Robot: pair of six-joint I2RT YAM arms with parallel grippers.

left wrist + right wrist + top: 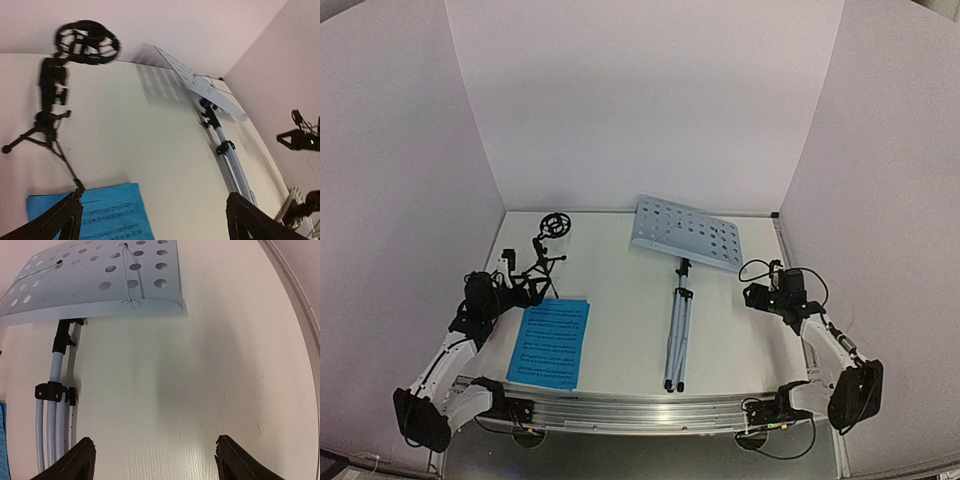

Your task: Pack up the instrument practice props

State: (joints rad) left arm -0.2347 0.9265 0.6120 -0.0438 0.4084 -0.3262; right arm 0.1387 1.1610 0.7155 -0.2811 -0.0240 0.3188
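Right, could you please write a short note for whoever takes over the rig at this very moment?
Left tool: open, empty, near the mic stand and the sheet music's far edge.
Right tool: open, empty, over bare table right of the music stand.
Things: mic stand upright at far left, ring empty; blue sheet music flat at near left; music stand lying mid-table, legs folded, pointing to the near edge. Pink microphone not in view.
Done: nothing visibly packed.
Left: gather all of it.
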